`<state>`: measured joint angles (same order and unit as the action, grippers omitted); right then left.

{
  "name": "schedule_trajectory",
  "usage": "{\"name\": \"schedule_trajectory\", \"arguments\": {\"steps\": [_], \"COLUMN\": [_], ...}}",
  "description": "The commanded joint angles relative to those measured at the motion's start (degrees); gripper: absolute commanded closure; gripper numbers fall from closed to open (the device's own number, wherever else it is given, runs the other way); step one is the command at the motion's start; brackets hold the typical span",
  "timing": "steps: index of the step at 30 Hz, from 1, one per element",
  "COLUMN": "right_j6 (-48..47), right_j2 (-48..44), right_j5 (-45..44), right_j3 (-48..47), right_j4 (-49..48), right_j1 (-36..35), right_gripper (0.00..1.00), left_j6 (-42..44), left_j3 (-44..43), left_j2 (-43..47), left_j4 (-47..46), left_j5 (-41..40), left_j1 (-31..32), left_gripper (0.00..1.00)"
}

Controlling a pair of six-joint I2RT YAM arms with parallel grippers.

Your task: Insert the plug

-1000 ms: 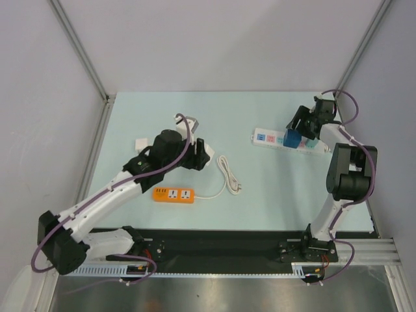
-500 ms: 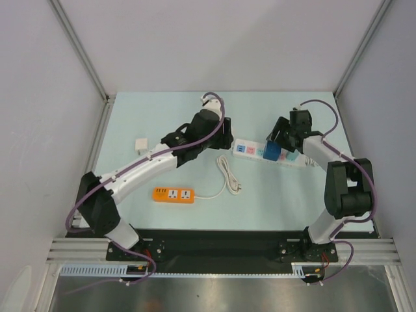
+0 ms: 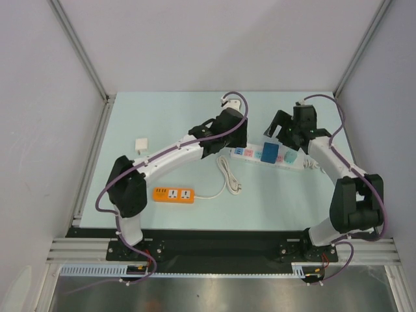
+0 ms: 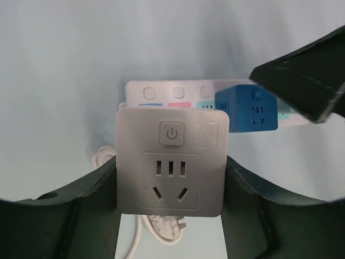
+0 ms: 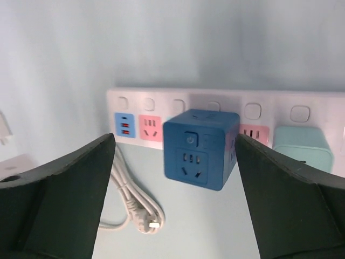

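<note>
The blue plug (image 3: 267, 153) is a cube sitting on the white power strip (image 3: 247, 153), beside a teal block (image 3: 290, 158). In the right wrist view the plug (image 5: 200, 148) lies between the open fingers of my right gripper (image 5: 173, 137) without touching them. From above, that gripper (image 3: 284, 133) hovers just behind the strip. I cannot tell whether the plug is fully seated. My left gripper (image 4: 170, 178) is shut on a white socket cube (image 4: 171, 162) and holds it at the strip's left end (image 3: 224, 144). The blue plug (image 4: 248, 108) shows just beyond it.
An orange power strip (image 3: 173, 194) lies at the front left, with a white cable and loose plug (image 3: 227, 175) curling beside it. A small white square block (image 3: 141, 144) lies at the far left. Frame rails and side walls edge the table.
My left arm swung right with the white socket cube to the strip's left end. The strip and blue plug shifted left. My right gripper has drawn back from the plug.
</note>
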<state>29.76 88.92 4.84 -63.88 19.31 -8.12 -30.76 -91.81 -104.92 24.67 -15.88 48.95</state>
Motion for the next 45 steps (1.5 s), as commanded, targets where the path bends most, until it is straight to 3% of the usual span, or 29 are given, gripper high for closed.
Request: {"name": "schedule_trajectory", "arguments": {"steps": [1, 5, 7, 8, 9, 12, 14, 18, 31, 41, 45], "right_j6": [-1.4, -2.9, -3.7, -3.9, -4.1, -5.1, -5.6, -5.0, -4.4, -4.5, -4.9], "right_j2": [-7.1, -12.3, -14.6, -16.7, -17.4, -19.0, -19.1, -16.2, -8.2, -6.0, -9.2], "right_j5": [1.7, 2.1, 2.4, 2.6, 3.2, 5.4, 6.7, 11.2, 8.1, 7.2, 7.5], "right_j3": [-2.9, 0.3, 2.7, 4.4, 5.3, 7.3, 8.1, 9.9, 12.2, 11.3, 10.2], "right_j4": [1.8, 3.2, 2.3, 2.2, 1.9, 1.0, -0.3, -4.0, -5.9, -5.0, -2.8], "right_j1": [1.3, 1.6, 1.6, 2.0, 2.1, 2.6, 2.6, 2.2, 1.3, 0.8, 0.6], "right_gripper": [0.03, 0.06, 0.15, 0.22, 0.38, 0.67, 0.78, 0.88, 0.94, 0.94, 0.93], "left_j6": [-1.9, -2.4, -3.2, -3.8, -4.1, -4.9, -5.1, -3.9, -5.8, -7.0, -7.8], "left_j3": [-4.7, -11.1, -12.5, -13.5, -13.7, -14.7, -16.0, -19.9, -21.7, -22.0, -21.1], "left_j2": [-1.7, -7.2, -9.9, -10.8, -11.3, -13.3, -14.7, -17.8, -21.5, -23.1, -23.7], "left_j4": [0.3, 3.8, 4.3, 4.8, 5.0, 5.7, 5.7, 5.1, 7.1, 6.4, 6.5], "left_j5": [0.5, 2.6, 3.6, 4.1, 4.4, 3.1, 2.9, 3.6, -1.8, -1.9, -2.9], "left_j1": [1.4, 1.6, 1.6, 1.6, 1.6, 1.6, 1.6, 1.6, 1.6, 1.6, 1.6], "left_gripper": [1.0, 1.0, 1.0, 1.0, 1.0, 1.0, 1.0, 1.0, 1.0, 1.0, 1.0]}}
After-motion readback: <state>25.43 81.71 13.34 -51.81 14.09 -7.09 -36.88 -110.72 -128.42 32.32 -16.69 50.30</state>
